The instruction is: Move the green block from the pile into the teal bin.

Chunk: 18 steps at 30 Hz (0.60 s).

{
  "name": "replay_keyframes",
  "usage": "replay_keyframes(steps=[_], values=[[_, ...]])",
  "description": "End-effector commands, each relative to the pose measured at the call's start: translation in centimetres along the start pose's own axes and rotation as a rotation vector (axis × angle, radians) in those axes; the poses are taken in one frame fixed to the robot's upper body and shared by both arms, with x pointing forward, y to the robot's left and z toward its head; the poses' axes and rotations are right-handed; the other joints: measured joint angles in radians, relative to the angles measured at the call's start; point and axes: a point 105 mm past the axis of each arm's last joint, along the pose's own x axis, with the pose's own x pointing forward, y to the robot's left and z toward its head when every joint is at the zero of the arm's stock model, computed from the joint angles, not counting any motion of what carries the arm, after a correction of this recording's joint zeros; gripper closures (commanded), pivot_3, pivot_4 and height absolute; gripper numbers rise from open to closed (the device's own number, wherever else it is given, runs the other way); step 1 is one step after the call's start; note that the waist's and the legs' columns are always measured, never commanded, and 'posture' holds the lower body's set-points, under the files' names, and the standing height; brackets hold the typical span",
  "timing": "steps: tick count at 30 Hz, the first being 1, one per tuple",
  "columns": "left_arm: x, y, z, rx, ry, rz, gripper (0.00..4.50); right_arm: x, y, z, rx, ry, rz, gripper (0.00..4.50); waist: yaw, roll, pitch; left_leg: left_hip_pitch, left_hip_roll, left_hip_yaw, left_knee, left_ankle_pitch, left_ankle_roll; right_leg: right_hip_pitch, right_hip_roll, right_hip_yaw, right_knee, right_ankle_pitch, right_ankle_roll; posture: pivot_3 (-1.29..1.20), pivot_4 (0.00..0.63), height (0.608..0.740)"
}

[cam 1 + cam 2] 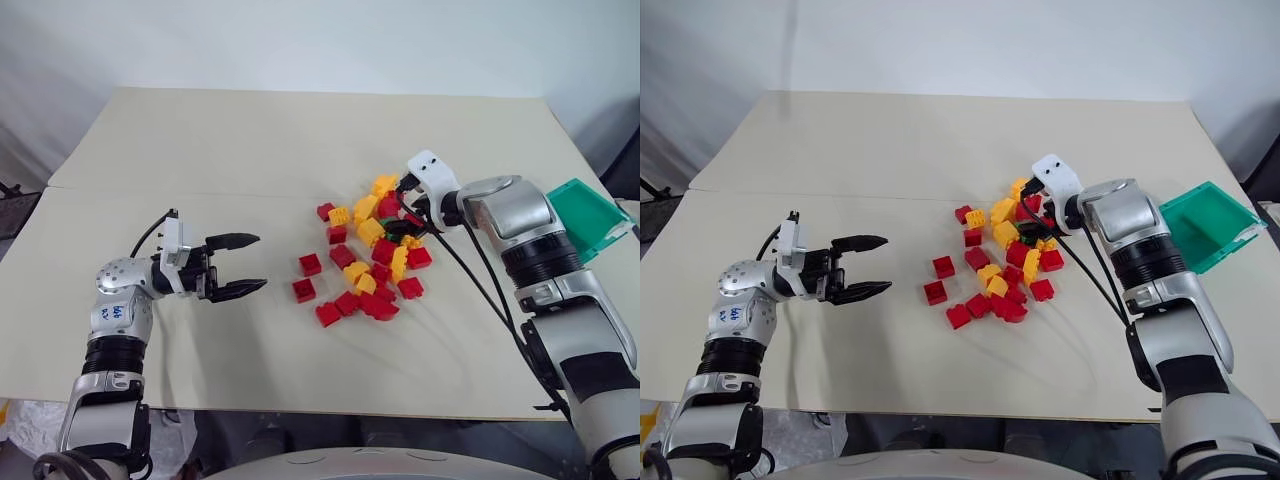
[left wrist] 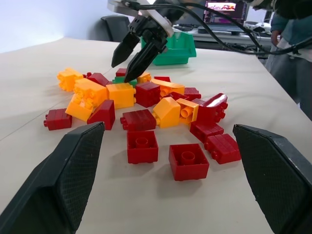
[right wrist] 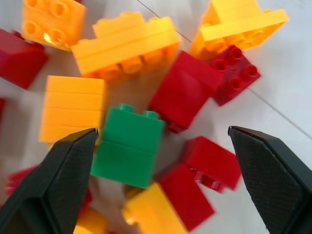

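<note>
Right wrist view, green block (image 3: 128, 152), studded, upright

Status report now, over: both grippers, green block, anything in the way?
Right gripper open above pile. Left gripper open, empty. Green block untouched, yellow bricks and red bricks crowding it.

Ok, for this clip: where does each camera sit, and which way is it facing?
Left and right eye views: head cameras, looking forward and down on the beige table; both arms show, with the open left gripper.
Left wrist view: looks level across the pile of red and yellow studded plastic bricks toward the open right gripper and translucent teal plastic bin; own fingers below.
Right wrist view: looks steeply down on the small green studded brick; own fingers flank it.
Shared: the pile.
</note>
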Motion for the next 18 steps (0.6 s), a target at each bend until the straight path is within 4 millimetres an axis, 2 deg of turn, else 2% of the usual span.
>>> replay_keyframes(steps=[1, 7, 15, 18], values=[[-0.2, 0.1, 1.0, 0.044, -0.027, 0.012, 0.0, 0.6, 0.1, -1.4, -0.026, 0.085, 0.013, 0.03, -0.005, 0.0, 0.0, 0.0, 0.0, 0.0, 0.0, 0.0, 0.0, 0.0, 0.0, 0.0, 0.0, 0.0, 0.0, 0.0, 0.15, 0.74], [0.0, -0.1, 0.9, 0.044, -0.033, 0.016, 0.0, 0.2, 1.7, -1.2, -0.079, 0.115, 0.125, 0.03, -0.016, -0.001, 0.0, 0.002, 0.001, 0.0, 0.001, -0.002, 0.003, 0.0, 0.0, 0.001, 0.003, 0.0, 0.0, 0.0, 0.15, 0.74], [0.4, -0.2, 1.0, 0.048, -0.042, 0.015, 0.0, 1.7, 2.8, 0.1, -0.093, 0.041, 0.157, 0.03, -0.021, -0.001, -0.001, 0.004, 0.001, 0.0, 0.002, -0.002, 0.003, 0.0, 0.001, 0.001, 0.006, 0.0, 0.0, 0.0, 0.15, 0.74], [0.5, -0.3, 1.0, 0.05, -0.045, 0.015, 0.0, 2.1, 2.8, -0.1, -0.094, 0.059, 0.157, 0.03, -0.019, -0.001, -0.001, 0.003, 0.001, 0.0, 0.004, -0.001, 0.003, 0.0, 0.0, 0.001, 0.008, 0.0, 0.0, 0.0, 0.15, 0.74]])
